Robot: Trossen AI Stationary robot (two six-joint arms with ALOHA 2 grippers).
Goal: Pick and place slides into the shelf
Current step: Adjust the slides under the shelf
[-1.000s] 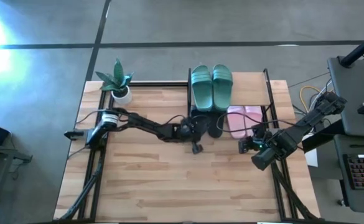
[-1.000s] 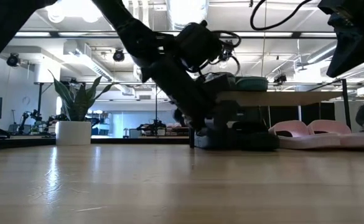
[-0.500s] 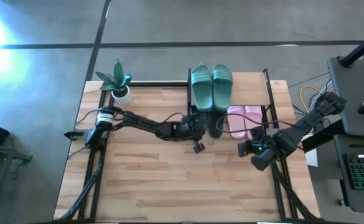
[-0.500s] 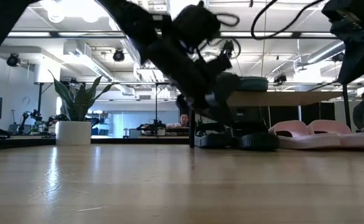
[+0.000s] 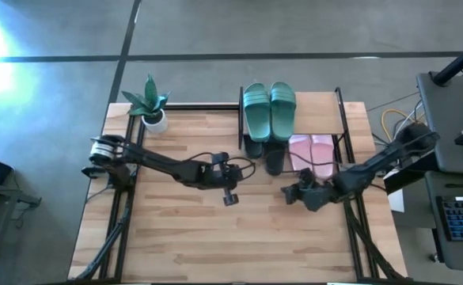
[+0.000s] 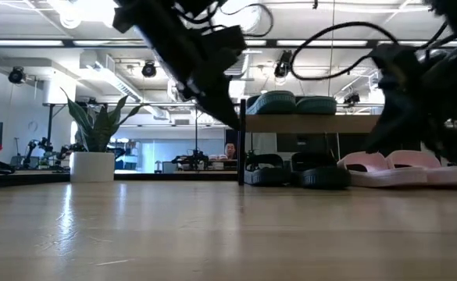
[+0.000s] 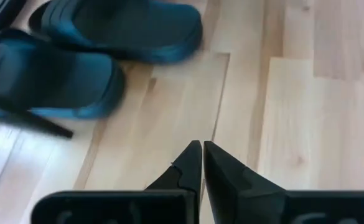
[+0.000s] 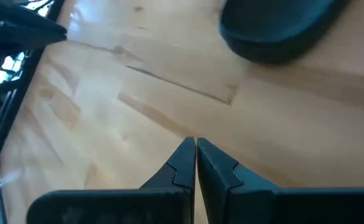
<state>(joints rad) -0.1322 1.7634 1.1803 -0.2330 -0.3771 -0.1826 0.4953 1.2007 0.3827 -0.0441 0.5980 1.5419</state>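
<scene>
The shelf [image 5: 340,127] stands at the table's far right. The teal-green pair [image 5: 268,109] lies on its top board. The black pair [image 5: 263,154] and the pale pink pair [image 5: 310,152] lie side by side on the lower tier, soles down, their near ends sticking out toward the near edge. My left gripper [image 5: 230,195] is shut and empty over bare wood, near-left of the black slides [image 7: 94,50]. My right gripper [image 5: 289,194] is shut and empty, just in front of the shelf; a black slide's near end [image 8: 278,25] shows ahead of it.
A potted plant [image 5: 152,107] stands at the far left corner. The wooden tabletop [image 5: 215,237] stretches left of and in front of the shelf. A desk with a keyboard [image 5: 461,218] stands beyond the table's right edge.
My left gripper has drawn back from the black slides toward the table's near left and has risen. The left black slide now lies farther in under the top board. My right gripper has gone down and toward the table's left, in front of the shelf.
</scene>
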